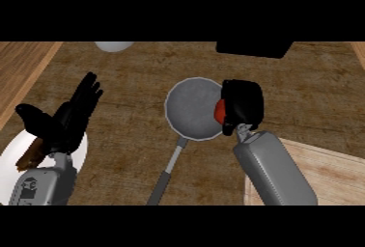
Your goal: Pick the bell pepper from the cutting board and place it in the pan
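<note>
While the right hand (241, 107) hangs over the right rim of the pan (191, 108), its black fingers are curled round the bell pepper (220, 110), of which only a red sliver shows at the hand's left side. That puts the pepper above the pan's edge, held in the hand and not lying in the pan. The pan is grey and round, and its long handle runs down toward the lower edge of the head view. Behind the right forearm, at the lower right, lies the pale wooden cutting board (328, 169).

Over on the left, the left hand (75, 113) is open, fingers straight and pointing up, resting above a white plate (14, 152) that carries something brown (30, 158). A white rounded object (113, 46) sits at the top edge, and a black object (254, 48) at the upper right.
</note>
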